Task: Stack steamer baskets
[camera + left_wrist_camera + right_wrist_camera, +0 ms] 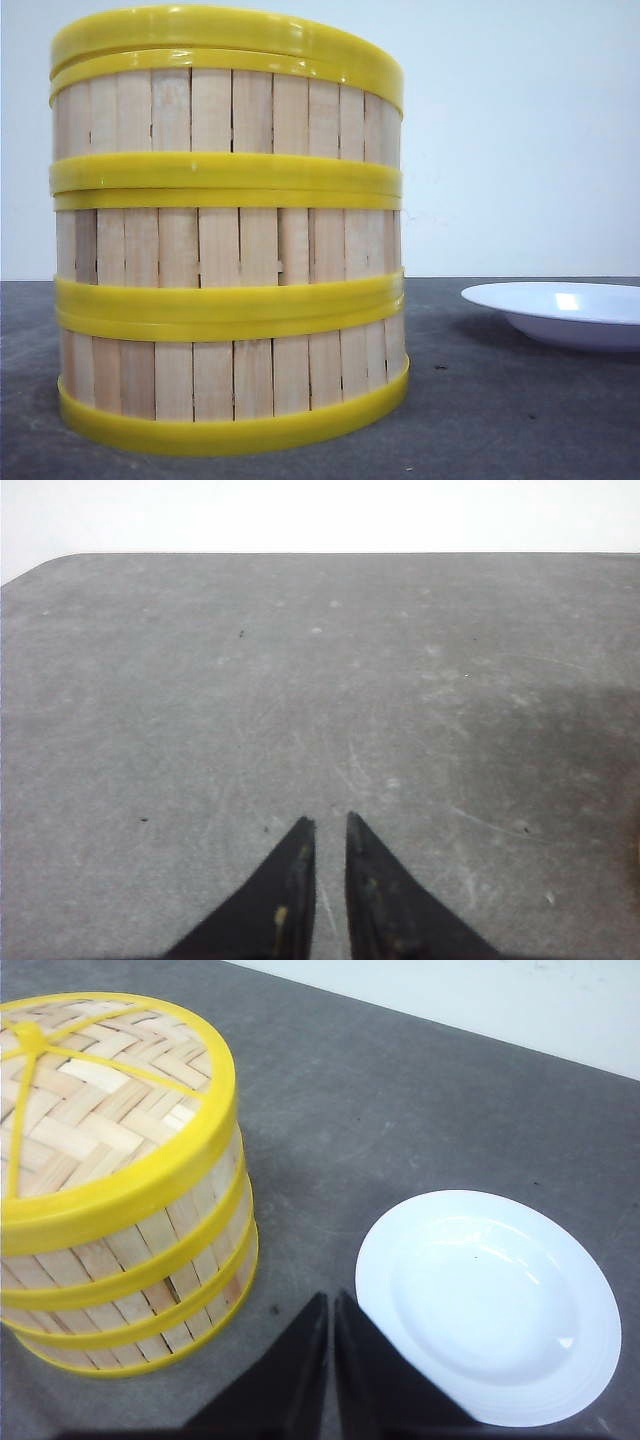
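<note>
Three steamer baskets stand stacked in one column on the dark table: the bottom basket (230, 378), the middle basket (230, 242) and the top basket (230, 110). A woven lid (90, 1090) with a yellow rim caps the stack (150, 1260). My right gripper (331, 1297) hangs shut above the table, between the stack and the white plate (490, 1305), holding nothing. Away from the stack, my left gripper (330, 822) is over bare table; its fingers sit nearly together with only a thin slit and nothing between them. Neither gripper shows in the front view.
The shallow white plate (565, 310) lies to the right of the stack, a short gap apart. The grey table (300, 680) ends at a straight edge against a white wall in the left wrist view.
</note>
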